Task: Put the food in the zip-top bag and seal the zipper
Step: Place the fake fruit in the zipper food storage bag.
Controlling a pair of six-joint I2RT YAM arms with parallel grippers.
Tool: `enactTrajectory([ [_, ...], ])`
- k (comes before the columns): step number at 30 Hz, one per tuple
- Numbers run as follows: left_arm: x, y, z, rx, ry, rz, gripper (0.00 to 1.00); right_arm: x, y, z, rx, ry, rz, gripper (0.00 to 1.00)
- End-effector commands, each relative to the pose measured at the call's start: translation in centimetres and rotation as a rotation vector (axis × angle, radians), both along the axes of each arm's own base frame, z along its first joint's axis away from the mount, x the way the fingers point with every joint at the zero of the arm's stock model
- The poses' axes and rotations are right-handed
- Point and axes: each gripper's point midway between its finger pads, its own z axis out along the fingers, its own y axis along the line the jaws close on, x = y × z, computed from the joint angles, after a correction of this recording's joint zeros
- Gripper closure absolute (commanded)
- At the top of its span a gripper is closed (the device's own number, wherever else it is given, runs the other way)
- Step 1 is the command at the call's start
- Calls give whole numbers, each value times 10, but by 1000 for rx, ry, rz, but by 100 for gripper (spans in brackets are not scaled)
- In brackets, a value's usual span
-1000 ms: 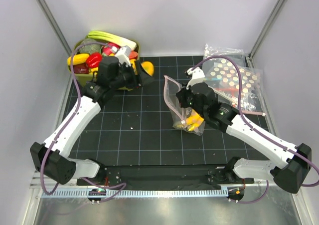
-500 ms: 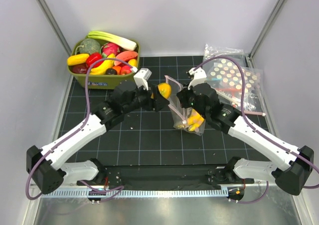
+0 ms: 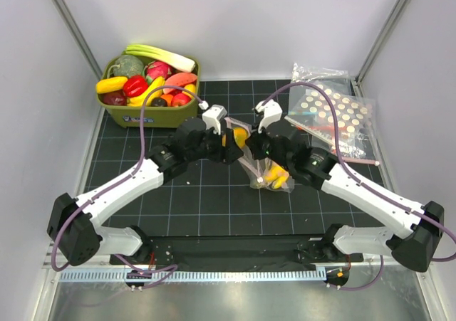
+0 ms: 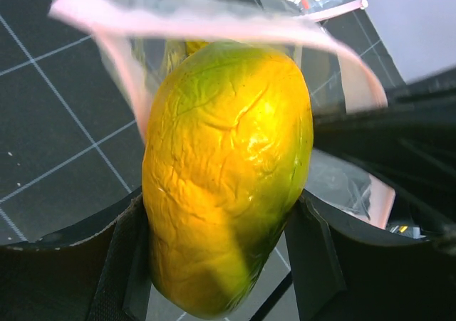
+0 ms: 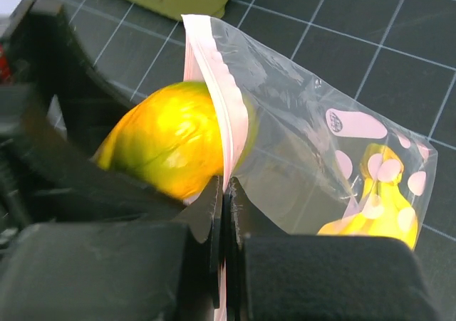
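A: Anything new at mid-tabletop [image 3: 199, 193]?

B: Plenty. Swung across from beside the far-left basket [image 3: 146, 116] within the last second. Now clasping the orange-yellow fruit [image 4: 224, 171] between the left fingers [image 4: 132, 264], spread wide round its flanks. Nosing its tip into the mouth of the zip-top bag [image 5: 313, 143], hard against the pinkish zipper [image 5: 214, 86].

A: And on the right?

B: Pressing the right fingers [image 5: 241, 221] together on that zipper edge, pinching it and holding the mouth up and open toward the left. Shifted a little leftward to meet the incoming fruit.

A: Meaning for the job?

B: Probably mid-insertion of a second piece. Note the yellow banana bunch [image 5: 377, 207] already lying at the bag's bottom, near and right of the mouth. A round red fruit is visible among the basket's toys. Sealing not yet begun.

A: Anything in the way?

B: Chiefly the narrow mouth, with the strip draped across the fruit's far end in the left wrist view. Risks folding inward or slipping out of the pinch under a push. Tight quarters too, with both wrists almost touching above the bag. Elsewhere, only the larger dotted bags [image 3: 335, 114] at far right, well apart and no hindrance.
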Motion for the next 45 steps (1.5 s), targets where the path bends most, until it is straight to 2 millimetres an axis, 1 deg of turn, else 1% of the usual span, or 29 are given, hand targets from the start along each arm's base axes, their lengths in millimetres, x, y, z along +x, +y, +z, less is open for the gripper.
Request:
enactTrajectory([
  [1, 3, -11, 23, -38, -60, -42, 70, -8, 19, 23, -20, -58, 61, 99],
  [2, 3, -10, 20, -27, -47, -40, 69, -9, 20, 22, -30, -61, 63, 99],
  [3, 3, -10, 21, -24, -45, -37, 69, -9, 21, 22, -36, -63, 59, 99],
  [4, 5, -9, 17, -12, -33, -30, 68, -9, 20, 20, -41, -63, 52, 99],
  [6, 6, -7, 10, 10, -12, -12, 67, -9, 20, 22, -29, -71, 46, 99],
  [7, 7, -7, 10, 10, -9, -4, 66, -10, 19, 20, -30, -68, 47, 99],
  [9, 9, -8, 5, 18, 11, 5, 65, -11, 20, 22, -19, -70, 55, 99],
  [10, 10, -8, 6, 16, 11, 10, 64, -12, 20, 21, -20, -67, 57, 99],
  [13, 13, -8, 5, 14, 32, 30, 54, -11, 21, 18, -23, -63, 54, 99],
  [14, 13, -8, 5, 14, 35, 34, 45, -11, 21, 18, -22, -62, 52, 99],
  [16, 11, -7, 9, 3, 35, 42, 36, -10, 22, 17, -19, -58, 51, 99],
  [17, 11, -6, 10, -1, 32, 44, 29, -10, 22, 16, -22, -57, 48, 99],
  [18, 10, -4, 14, -11, 25, 47, 26, -10, 23, 17, -17, -58, 47, 99],
  [20, 8, -3, 18, -24, 15, 49, 20, -9, 22, 16, -17, -56, 40, 99],
  [22, 6, -3, 23, -46, 9, 44, 18, -9, 22, 14, -16, -51, 37, 99],
  [26, 3, -5, 22, -63, 21, 36, 11, -9, 23, 14, -8, -47, 37, 99],
  [28, 1, -6, 23, -71, 27, 32, 11, -9, 23, 14, -4, -47, 32, 99],
  [29, 1, -6, 25, -77, 26, 33, 14, -9, 23, 15, -1, -46, 31, 99],
  [31, 0, -6, 24, -80, 30, 31, 15, -8, 22, 15, -3, -48, 24, 99],
  [32, -1, -5, 27, -85, 25, 34, 15, -9, 21, 17, 2, -51, 20, 99],
  [34, -1, -1, 27, -86, 21, 45, 15, -8, 19, 16, 1, -51, 12, 99],
  [35, -3, 2, 32, -92, 7, 52, 16, -7, 17, 16, 1, -52, 2, 99],
  [37, -5, 6, 33, -97, 3, 65, 17, -7, 15, 19, 7, -59, -10, 99],
  [38, -6, 10, 36, -106, -2, 82, 18, -6, 13, 19, 5, -62, -22, 99],
  [40, -8, 15, 33, -105, 4, 98, 19, -5, 10, 20, 9, -65, -35, 99],
  [45, -14, 21, 35, -109, 1, 100, 19, -3, 9, 19, 7, -65, -50, 99],
])
